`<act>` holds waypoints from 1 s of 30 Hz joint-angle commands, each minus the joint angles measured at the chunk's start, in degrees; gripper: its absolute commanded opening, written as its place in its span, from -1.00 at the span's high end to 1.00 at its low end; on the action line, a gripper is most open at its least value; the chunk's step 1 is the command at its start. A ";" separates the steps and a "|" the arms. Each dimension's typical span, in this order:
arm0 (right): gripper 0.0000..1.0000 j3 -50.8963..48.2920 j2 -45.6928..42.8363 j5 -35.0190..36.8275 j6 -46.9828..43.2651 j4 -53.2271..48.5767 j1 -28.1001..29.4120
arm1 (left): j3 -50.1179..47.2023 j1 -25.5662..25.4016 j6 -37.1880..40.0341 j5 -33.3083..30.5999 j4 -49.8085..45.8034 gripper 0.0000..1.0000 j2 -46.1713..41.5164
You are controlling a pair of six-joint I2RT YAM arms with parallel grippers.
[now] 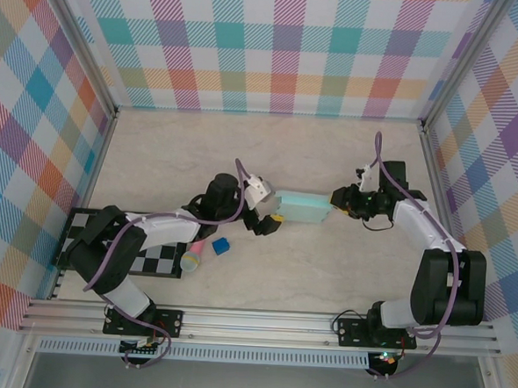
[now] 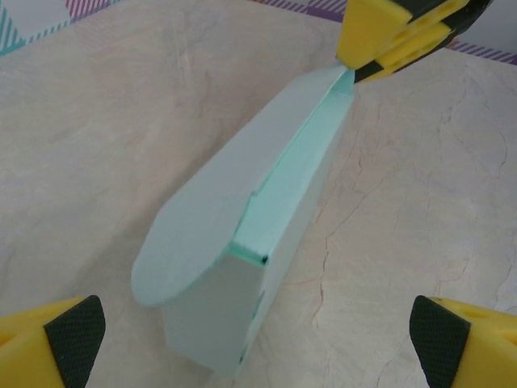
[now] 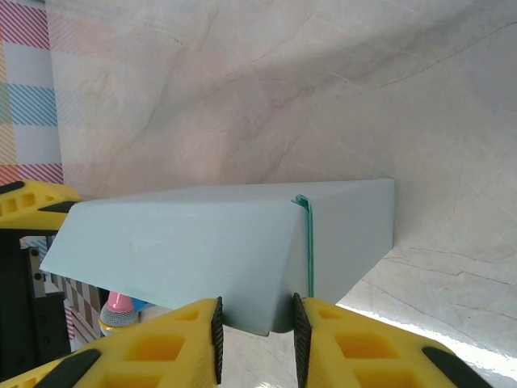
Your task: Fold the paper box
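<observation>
The paper box [image 1: 302, 207] is a pale mint-blue card box lying on its side in the middle of the table, with a rounded flap loose at its left end. In the left wrist view the paper box [image 2: 242, 210] lies lengthwise ahead of my left gripper [image 2: 258, 335]. That gripper is open wide, its pads [image 2: 77, 331] apart from the card on both sides. My right gripper [image 3: 258, 339] is shut on the right end of the paper box [image 3: 186, 242]. From above, the left gripper [image 1: 273, 209] and right gripper [image 1: 335, 199] stand at opposite ends of the box.
A small dark blue cube [image 1: 221, 245] and a pink toy with a grey tip [image 1: 194, 256] lie near the left arm, beside a checkerboard mat [image 1: 150, 244]. Plaid walls close in the table on three sides.
</observation>
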 commanded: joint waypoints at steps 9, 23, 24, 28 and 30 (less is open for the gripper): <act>0.43 -3.17 -1.95 5.93 8.64 1.58 0.88 | -5.18 2.50 -24.39 -8.36 9.01 -0.99 -6.85; 0.06 1.97 -2.09 8.38 6.93 -1.60 1.36 | 4.80 4.27 -43.13 -14.42 6.72 -0.99 0.18; 0.01 2.72 -2.06 8.97 5.94 -2.45 1.32 | 5.10 4.63 -44.04 -13.89 6.90 -0.99 0.35; -0.08 5.97 -1.93 9.79 1.32 -5.27 1.31 | 5.92 5.31 -43.58 -12.60 4.27 -0.99 -0.04; -0.12 8.12 -1.80 10.33 -1.33 -7.00 1.32 | 5.64 5.47 -43.49 -13.37 2.73 -0.99 -0.49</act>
